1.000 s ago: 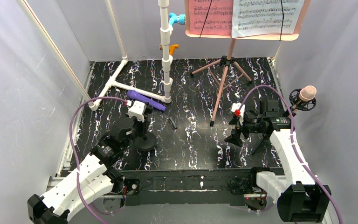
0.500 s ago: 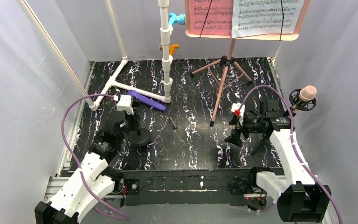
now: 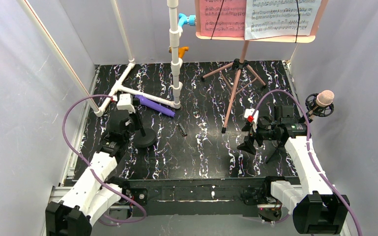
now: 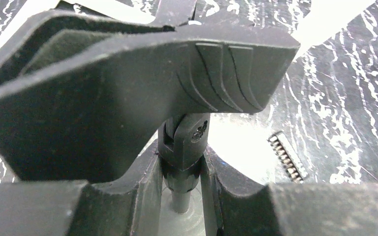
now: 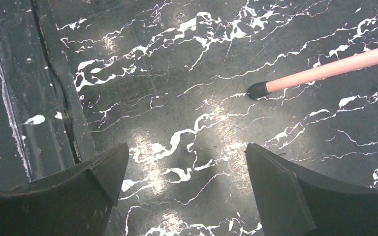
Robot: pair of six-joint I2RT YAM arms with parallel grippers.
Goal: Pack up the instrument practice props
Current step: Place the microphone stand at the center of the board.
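No legible text or labels.

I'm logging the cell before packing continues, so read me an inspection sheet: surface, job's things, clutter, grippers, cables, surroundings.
Surface: black marbled table, no spills seen.
Job's things: pink music stand upright at the back, pink and white pages on its desk; purple tube lying beside the white pipe frame.
Clutter: that pipe frame, black comb-like clip, microphone at the right.
Grippers: left gripper shut on a black round-base stand; right gripper open above the table.
Cables: a purple cable loops off each arm.
Surroundings: white walls on three sides.
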